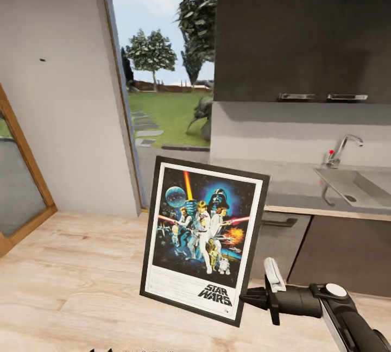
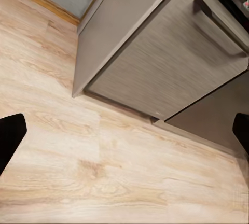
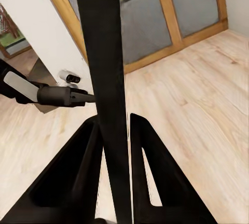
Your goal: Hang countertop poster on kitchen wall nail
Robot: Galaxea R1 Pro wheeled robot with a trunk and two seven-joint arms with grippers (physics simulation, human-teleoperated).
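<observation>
Black gripper fingers [image 3: 83, 175] of the right gripper [image 1: 255, 297] press from both sides against the thin dark edge of the poster [image 1: 203, 239], which runs straight up the right wrist view as a narrow black bar [image 3: 104, 79]. From the head view, that gripper clamps the frame at its lower right corner and holds the poster off the ground, above the pale wood floor [image 1: 70, 287], tilted slightly with its top leaning to the right. Lettering at the foot of the poster reads "STAR WARS"; the smaller print beside it is too fine to read. Above the lettering are colourful figures on dark blue inside a white border and black frame.

Behind the poster, to the right, runs the kitchen countertop [image 1: 298, 189], grey, with an inset sink [image 1: 355, 186] and a tap [image 1: 342, 151], dark wall cabinets [image 1: 304, 31] over it. A small dark mark on the white wall [image 1: 42, 60] at upper left may be a nail, though it is too small to be sure.

The left gripper [image 2: 124, 130] hangs spread wide with nothing between its tips, over the floor near a grey lower cabinet [image 2: 155, 63].
</observation>
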